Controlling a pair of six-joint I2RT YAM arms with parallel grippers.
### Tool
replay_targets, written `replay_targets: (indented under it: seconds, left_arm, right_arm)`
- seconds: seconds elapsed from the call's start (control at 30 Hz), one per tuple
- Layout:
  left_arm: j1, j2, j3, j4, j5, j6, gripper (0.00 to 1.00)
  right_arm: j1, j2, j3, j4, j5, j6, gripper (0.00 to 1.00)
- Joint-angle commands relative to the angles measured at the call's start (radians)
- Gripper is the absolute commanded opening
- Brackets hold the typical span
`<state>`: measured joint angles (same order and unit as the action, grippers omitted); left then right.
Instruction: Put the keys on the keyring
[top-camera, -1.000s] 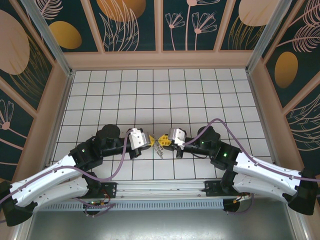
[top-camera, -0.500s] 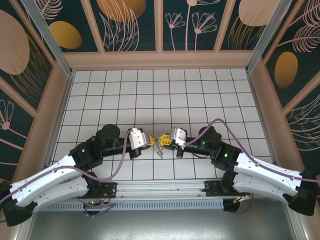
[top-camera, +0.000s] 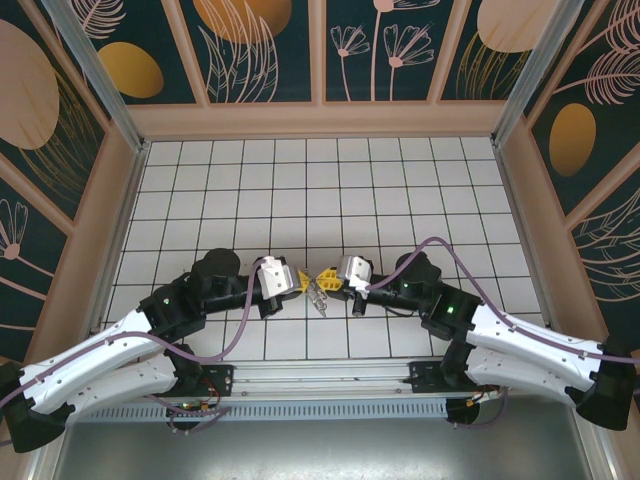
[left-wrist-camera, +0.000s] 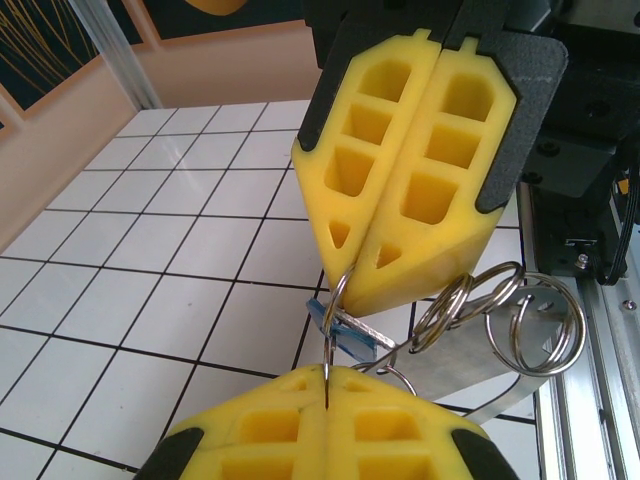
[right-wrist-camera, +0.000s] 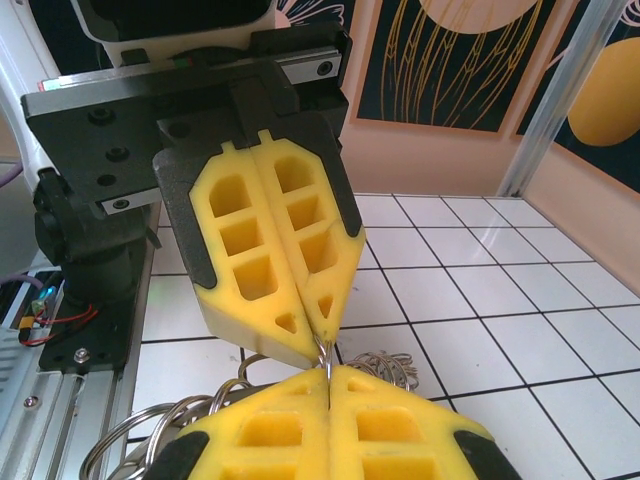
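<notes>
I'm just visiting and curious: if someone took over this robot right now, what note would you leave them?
Left hand: shut on a thin ring of the keyring.
Right hand: shut on the same ring, tip to tip, above the table.
Key: blue head between the hands, at that ring; threaded or not, cannot tell.
Done: both lifted.
Left: probably finish threading the key.
</notes>
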<state>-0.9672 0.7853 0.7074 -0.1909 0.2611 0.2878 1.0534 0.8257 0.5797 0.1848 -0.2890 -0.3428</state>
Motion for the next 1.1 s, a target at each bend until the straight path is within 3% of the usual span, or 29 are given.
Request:
replay_targets:
  seconds: [0.0, 1.07]
  left_arm:
    - [-0.003, -0.010, 0.035, 0.025, 0.010, 0.015, 0.00]
    - [-0.004, -0.010, 0.034, 0.027, 0.003, 0.014, 0.00]
  right_arm:
    - [0.005, 0.009, -0.001, 0.050, -0.010, -0.015, 0.00]
    - [0.003, 0.000, -0.010, 0.040, -0.036, -0.015, 0.00]
